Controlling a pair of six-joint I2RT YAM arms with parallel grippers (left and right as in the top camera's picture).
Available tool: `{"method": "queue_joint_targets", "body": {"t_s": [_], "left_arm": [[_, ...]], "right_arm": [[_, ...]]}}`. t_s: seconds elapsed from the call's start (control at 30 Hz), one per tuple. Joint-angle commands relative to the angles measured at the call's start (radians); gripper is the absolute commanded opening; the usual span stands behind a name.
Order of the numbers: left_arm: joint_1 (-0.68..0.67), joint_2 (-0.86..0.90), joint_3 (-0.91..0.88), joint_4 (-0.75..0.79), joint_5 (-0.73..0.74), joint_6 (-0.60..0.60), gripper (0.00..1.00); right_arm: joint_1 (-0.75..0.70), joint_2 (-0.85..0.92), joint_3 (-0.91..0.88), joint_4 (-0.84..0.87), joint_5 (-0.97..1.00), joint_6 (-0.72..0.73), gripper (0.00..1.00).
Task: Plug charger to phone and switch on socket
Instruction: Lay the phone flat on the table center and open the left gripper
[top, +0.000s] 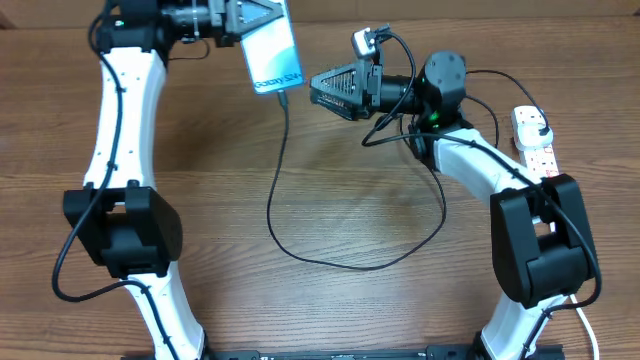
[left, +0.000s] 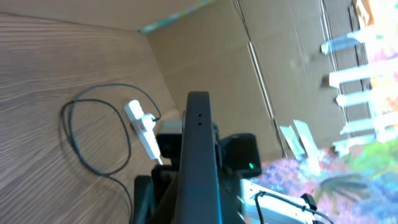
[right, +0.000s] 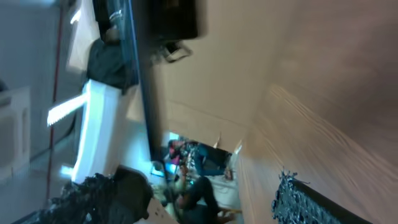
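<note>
The right gripper (top: 317, 88) hangs just beside the lower end of the phone (top: 272, 55), its jaws spread wide and nothing between them; in its own wrist view the two fingers (right: 106, 196) stand far apart with only bare table (top: 360, 170) and background in the gap. The phone is raised near the far edge of the table, clamped at its upper end by the left gripper (top: 262, 25), which is closed tight on it, screen up. The charger (top: 272, 200) meets the phone's lower edge, so the connector looks seated, though the joint itself is too small to confirm. From there the black cable drops toward the near side, loops across the middle of the table and runs off to the right. Farther right, by the right arm's base, the socket (top: 535, 140) lies flat with a white plug (top: 536, 122) in it and red switches (top: 542, 157) alongside. The plugging step seems done; the switch remains. The next move likely calls for the right arm to swing away from the phone, reach the socket and press the switch beside the plug.
</note>
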Motion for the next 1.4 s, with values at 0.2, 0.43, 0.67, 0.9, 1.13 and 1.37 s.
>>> {"method": "queue_joint_targets", "body": {"t_s": [0.2,0.43,0.67,0.9,1.13,1.37], "left_arm": [[0.049,-0.005,0.01,-0.048,0.013,0.016,0.04],[0.027,-0.005,0.01,-0.19,-0.133,0.107,0.04],[-0.095,0.0,0.006,-0.531,-0.558,0.307,0.04],[-0.24,0.043,-0.051,-0.586,-0.7,0.307,0.04],[-0.333,0.185,-0.06,-0.547,-0.7,0.27,0.04],[-0.361,0.303,-0.06,-0.467,-0.639,0.223,0.04]], "right_arm": [[-0.061,-0.016,0.012,-0.898,0.238,-0.51,0.84],[-0.061,-0.077,0.012,-1.363,0.684,-0.617,0.77],[-0.061,-0.233,0.012,-1.565,0.975,-0.611,0.77],[-0.061,-0.356,0.012,-1.585,1.011,-0.61,0.79],[-0.061,-0.378,0.012,-1.608,1.011,-0.613,0.8],[-0.061,-0.378,0.012,-1.617,1.011,-0.649,0.81]]}}
